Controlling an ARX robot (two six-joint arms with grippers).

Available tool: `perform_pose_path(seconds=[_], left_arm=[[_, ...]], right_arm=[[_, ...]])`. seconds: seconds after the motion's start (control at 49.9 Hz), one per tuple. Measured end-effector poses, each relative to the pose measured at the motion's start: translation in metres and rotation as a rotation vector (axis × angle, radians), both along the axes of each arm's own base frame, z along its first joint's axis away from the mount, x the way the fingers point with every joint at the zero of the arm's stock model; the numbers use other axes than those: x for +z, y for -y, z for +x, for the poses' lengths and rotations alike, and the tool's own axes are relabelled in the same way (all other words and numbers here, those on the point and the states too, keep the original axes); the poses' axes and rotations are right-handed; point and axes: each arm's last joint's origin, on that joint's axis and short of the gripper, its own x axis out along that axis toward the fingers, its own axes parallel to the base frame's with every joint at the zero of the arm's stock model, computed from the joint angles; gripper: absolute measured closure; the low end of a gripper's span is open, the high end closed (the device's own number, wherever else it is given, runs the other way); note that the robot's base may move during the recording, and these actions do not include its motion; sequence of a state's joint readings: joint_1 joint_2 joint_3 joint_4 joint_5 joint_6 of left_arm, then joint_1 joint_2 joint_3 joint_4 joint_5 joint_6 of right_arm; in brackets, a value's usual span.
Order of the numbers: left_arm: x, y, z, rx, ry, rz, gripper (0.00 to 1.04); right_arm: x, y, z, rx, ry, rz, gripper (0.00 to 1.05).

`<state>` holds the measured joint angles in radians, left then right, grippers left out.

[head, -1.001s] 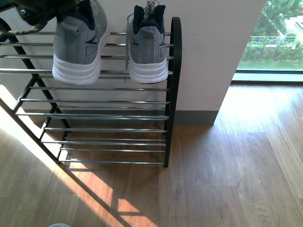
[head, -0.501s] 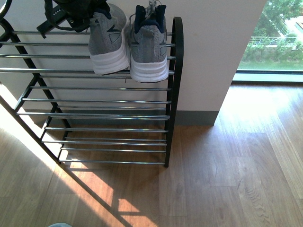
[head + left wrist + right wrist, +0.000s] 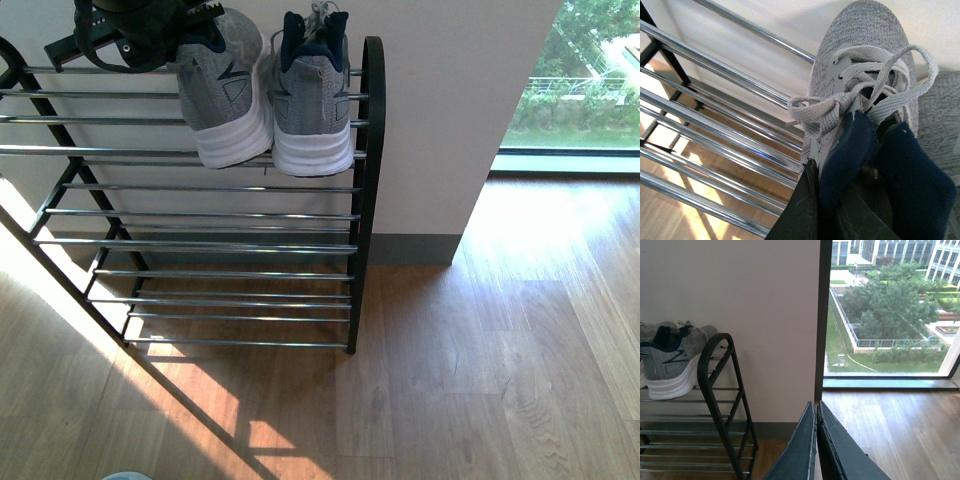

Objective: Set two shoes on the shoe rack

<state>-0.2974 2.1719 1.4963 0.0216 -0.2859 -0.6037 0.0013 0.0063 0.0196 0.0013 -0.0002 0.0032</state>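
At upper left of the front view, we logged the left gripper pinching the left sneaker by its navy collar. The shoe lay on the shoe rack's top bars, just beside the right sneaker. In the right wrist view, the right gripper was pressed together.

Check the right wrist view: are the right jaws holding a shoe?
No, the right jaws are shut empty, away from the grey sneaker on the shoe rack.
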Motion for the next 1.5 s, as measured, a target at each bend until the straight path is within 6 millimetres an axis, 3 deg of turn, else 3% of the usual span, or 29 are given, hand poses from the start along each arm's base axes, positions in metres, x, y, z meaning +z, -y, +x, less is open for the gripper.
perform_pose_path(seconds=[0.2,0.381,0.501,0.641,0.701,0.821,1.061,1.182,1.342,1.422,1.502], left_arm=[[0.003,0.001,0.003,-0.035,-0.010,0.085,1.00],[0.011,0.001,0.002,-0.010,0.052,0.259,0.61],[0.025,0.001,-0.007,0.003,0.102,0.299,0.45],[0.064,0.001,-0.040,0.072,0.220,0.345,0.18],[0.080,0.000,-0.066,0.110,0.271,0.352,0.08],[0.089,-0.002,-0.103,0.151,0.303,0.358,0.10],[0.088,-0.011,-0.166,0.195,0.328,0.317,0.09],[0.086,-0.017,-0.185,0.232,0.346,0.289,0.09],[0.083,-0.023,-0.195,0.270,0.367,0.272,0.09],[0.078,-0.033,-0.199,0.042,0.482,0.221,0.22],[0.070,-0.050,-0.216,-0.125,0.594,0.274,0.38]], right_arm=[[0.000,0.000,0.000,0.000,0.001,0.000,1.03],[0.000,0.000,0.000,0.000,0.001,0.000,1.03],[0.000,0.000,0.000,0.000,0.001,0.000,1.03],[0.000,0.000,0.000,0.000,0.001,0.000,1.03],[0.000,0.000,0.000,0.000,0.001,0.000,1.03],[0.000,0.000,0.000,0.000,0.001,0.000,1.03],[0.000,0.000,0.000,0.000,0.001,0.000,1.03],[0.000,0.000,0.000,0.000,0.000,0.000,1.03],[0.000,0.000,0.000,0.000,0.000,0.000,1.03],[0.000,0.000,0.000,-0.001,0.000,0.000,1.03],[0.000,0.000,0.000,-0.001,0.000,0.000,1.03]])
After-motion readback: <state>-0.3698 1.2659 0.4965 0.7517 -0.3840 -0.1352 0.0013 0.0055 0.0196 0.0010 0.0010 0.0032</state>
